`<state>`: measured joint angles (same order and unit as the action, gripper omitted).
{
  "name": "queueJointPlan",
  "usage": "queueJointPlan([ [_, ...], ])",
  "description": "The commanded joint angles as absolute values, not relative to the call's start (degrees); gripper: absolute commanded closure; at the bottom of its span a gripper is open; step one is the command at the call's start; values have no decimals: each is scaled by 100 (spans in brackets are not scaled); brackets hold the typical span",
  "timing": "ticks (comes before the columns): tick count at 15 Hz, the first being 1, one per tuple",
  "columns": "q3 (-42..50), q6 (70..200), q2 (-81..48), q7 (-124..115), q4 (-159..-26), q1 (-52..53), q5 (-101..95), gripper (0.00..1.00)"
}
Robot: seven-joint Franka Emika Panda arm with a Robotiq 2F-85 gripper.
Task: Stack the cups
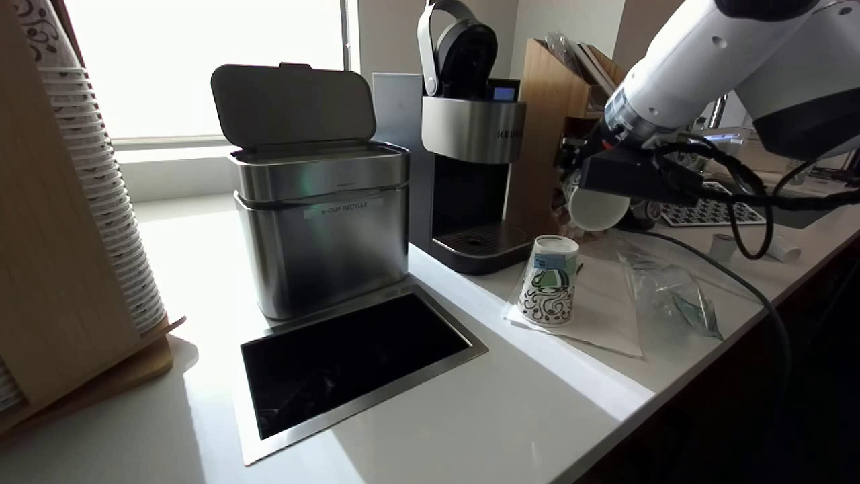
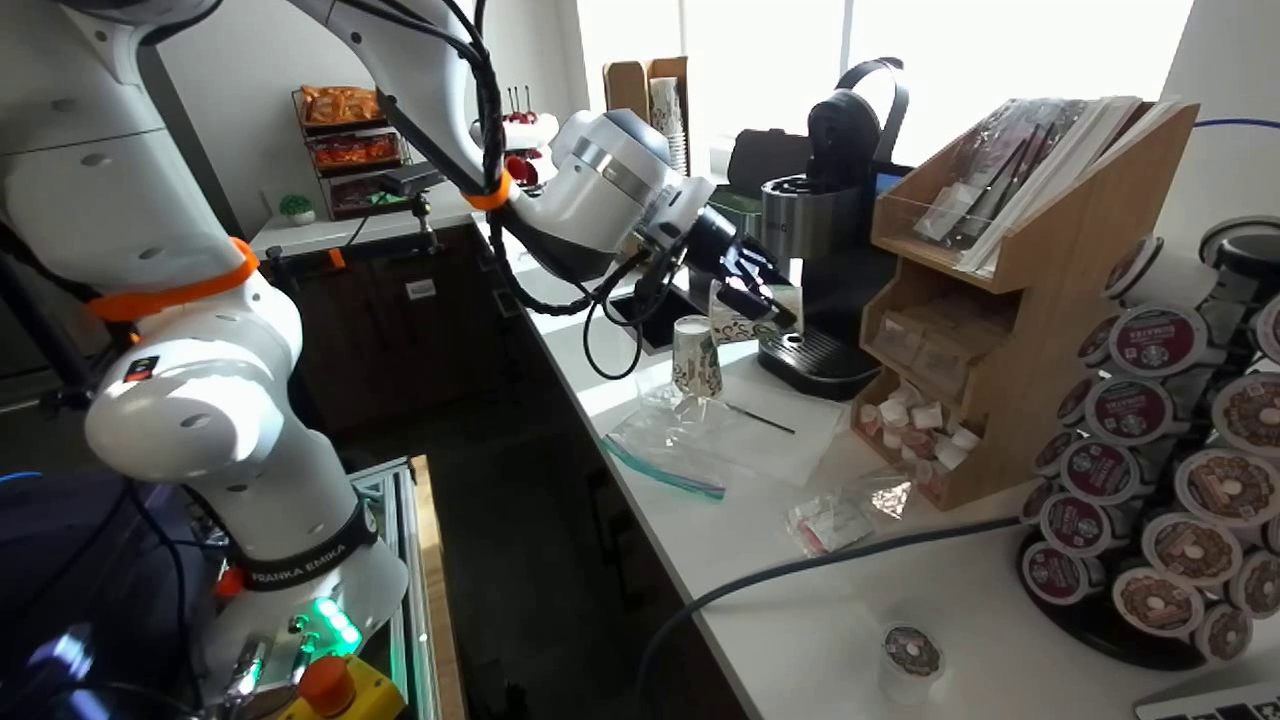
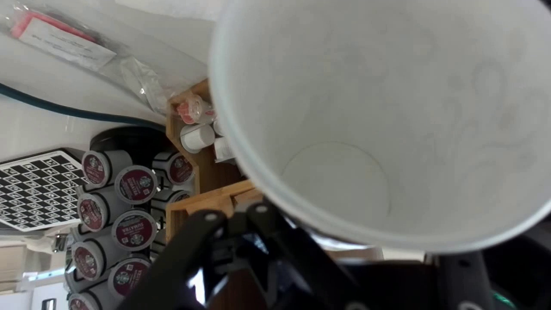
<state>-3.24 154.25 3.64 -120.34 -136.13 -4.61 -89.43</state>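
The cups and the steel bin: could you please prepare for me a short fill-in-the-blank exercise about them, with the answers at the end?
The tool holds a cup in the ____, off the counter.
The standing cup is upside ____.
The lid of the steel bin is not shut but ____.
The label on the steel bin reads K-CUP ____.

Missing words: air; down; open; RECYCLE.
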Motion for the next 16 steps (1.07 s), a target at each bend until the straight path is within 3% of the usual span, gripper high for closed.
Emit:
queueJointPlan([
  [1, -490, 15021, 406, -12851, -13654, -349, -9667, 60],
  [16, -661, 14040, 279, -14203, -13736, 236, -11227, 60],
])
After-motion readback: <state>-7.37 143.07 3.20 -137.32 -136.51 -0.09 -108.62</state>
